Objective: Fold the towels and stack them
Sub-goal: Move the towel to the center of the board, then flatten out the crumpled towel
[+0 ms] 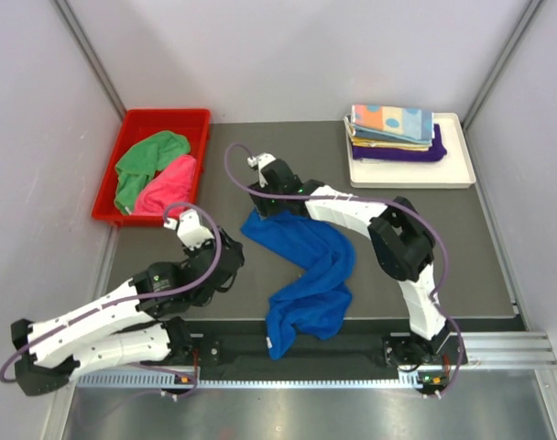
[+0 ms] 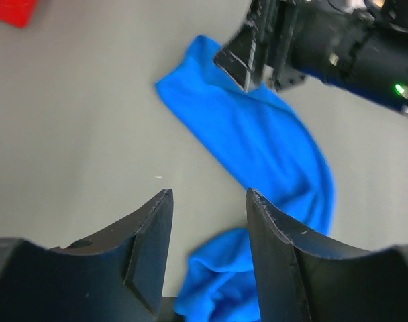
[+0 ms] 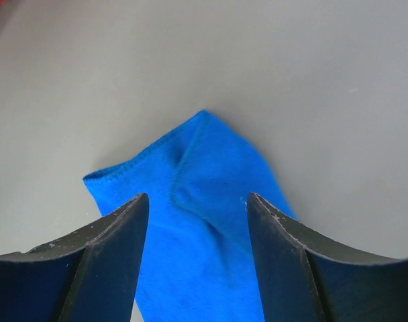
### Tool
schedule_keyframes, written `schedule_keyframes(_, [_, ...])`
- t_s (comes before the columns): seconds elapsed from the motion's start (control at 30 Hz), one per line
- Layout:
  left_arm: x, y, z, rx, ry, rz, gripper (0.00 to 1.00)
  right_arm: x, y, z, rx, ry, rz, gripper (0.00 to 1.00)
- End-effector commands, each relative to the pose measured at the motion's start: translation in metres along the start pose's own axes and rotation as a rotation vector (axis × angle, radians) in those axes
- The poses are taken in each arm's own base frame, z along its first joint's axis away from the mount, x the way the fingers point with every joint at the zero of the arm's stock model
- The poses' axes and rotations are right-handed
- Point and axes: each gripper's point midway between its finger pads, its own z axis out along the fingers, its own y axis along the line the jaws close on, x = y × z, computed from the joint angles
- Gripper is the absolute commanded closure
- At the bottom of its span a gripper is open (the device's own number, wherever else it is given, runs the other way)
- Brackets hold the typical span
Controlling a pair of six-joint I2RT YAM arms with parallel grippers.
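Observation:
A royal blue towel (image 1: 301, 275) lies rumpled and unfolded in the middle of the grey mat, its near end bunched up. My right gripper (image 1: 262, 207) hovers open over the towel's far-left corner (image 3: 197, 168), with a jaw on each side of it and nothing held. My left gripper (image 1: 229, 266) is open and empty just left of the towel (image 2: 258, 134), well above the mat. The right gripper (image 2: 247, 60) shows at the top of the left wrist view. A green towel (image 1: 146, 160) and a pink towel (image 1: 169, 183) lie crumpled in a red bin (image 1: 109, 213).
A white tray (image 1: 411, 176) at the back right holds a stack of folded towels, an orange-pink one with teal dots (image 1: 393, 119) on top and a purple one (image 1: 402, 154) at the bottom. Walls enclose the table on three sides.

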Motion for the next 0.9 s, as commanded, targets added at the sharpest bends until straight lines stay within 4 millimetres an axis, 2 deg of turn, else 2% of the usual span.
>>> schedule_keyframes(0.0, [-0.001, -0.005, 0.011, 0.063, 0.048, 0.037, 0.47, -0.004, 0.014, 0.002, 0.035, -0.004, -0.029, 0.4])
schedule_keyframes(0.13, [0.0, -0.006, 0.023, 0.051, 0.076, 0.074, 0.47, 0.012, 0.018, 0.013, 0.072, 0.036, -0.025, 0.42])
schedule_keyframes(0.3, [0.001, -0.006, 0.028, 0.061, 0.082, 0.077, 0.47, 0.023, 0.019, 0.021, 0.1, 0.06, -0.03, 0.43])
schedule_keyframes(0.47, [0.0, -0.003, 0.03, 0.072, 0.09, 0.062, 0.47, 0.027, 0.012, 0.029, 0.144, 0.066, -0.029, 0.52])
schedule_keyframes(0.53, [0.0, -0.002, 0.03, 0.076, 0.09, 0.06, 0.47, 0.025, 0.008, 0.028, 0.168, 0.054, -0.024, 0.58])
schedule_keyframes(0.67, [0.003, 0.0, 0.03, 0.077, 0.1, 0.059, 0.47, 0.019, 0.005, 0.026, 0.19, 0.027, -0.016, 0.62])
schedule_keyframes(0.87, [0.007, 0.004, 0.03, 0.075, 0.108, 0.056, 0.47, 0.003, 0.007, 0.02, 0.175, -0.028, 0.007, 0.63])
